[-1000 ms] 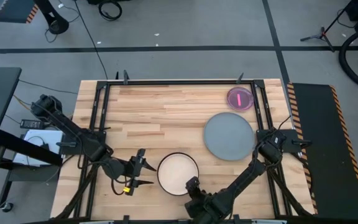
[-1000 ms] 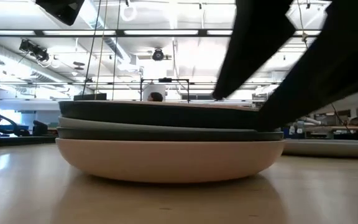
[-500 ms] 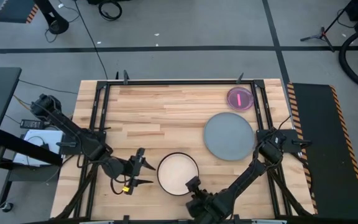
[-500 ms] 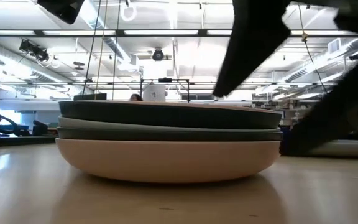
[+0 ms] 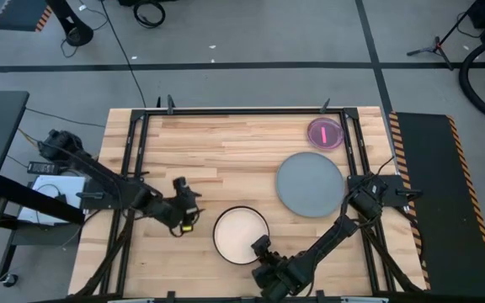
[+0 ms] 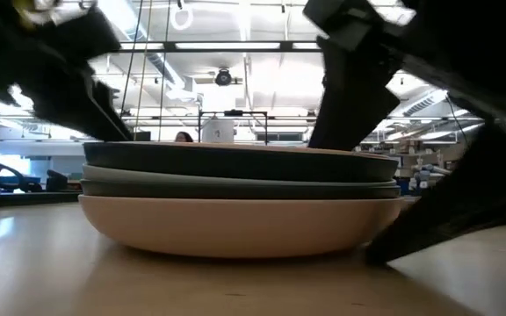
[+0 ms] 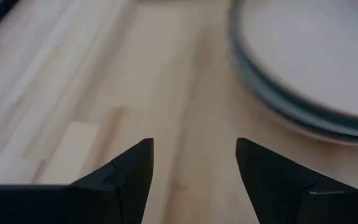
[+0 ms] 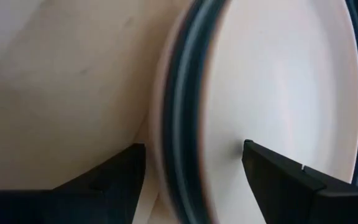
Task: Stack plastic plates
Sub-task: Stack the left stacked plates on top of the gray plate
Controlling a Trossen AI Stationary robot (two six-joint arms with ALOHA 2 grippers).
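Note:
A stack of plates (image 5: 242,235) stands near the table's near edge, its cream top plate (image 8: 278,81) facing up. In the low view the stack (image 6: 235,202) has a cream plate at the bottom, with dark teal and pale layers above it. The large grey plate (image 5: 310,183) lies alone to the right. The small red-pink plate (image 5: 324,133) lies near the far right corner. My right gripper (image 8: 191,149) is open at the stack's near side, one finger outside the rim and one over the top plate. My left gripper (image 7: 194,149) is open over bare wood, left of the stack. My right gripper's open fingers stand on either side of the stack's rim (image 8: 179,124), coming from the table's near side. I cannot tell whether either finger touches the plates. The stack rests flat on the table.
The wooden table (image 5: 226,151) shows bare boards across its far and left parts. A black metal frame (image 5: 242,110) runs around the table's edge. The right arm (image 5: 335,231) slants from the right side toward the near edge.
My left gripper has drawn back from the stack's left side toward the table's far edge and turned, and its arm now shows at the left of the low view. My right arm has sunk lower beside the stack's right side in the low view. The plates have not moved.

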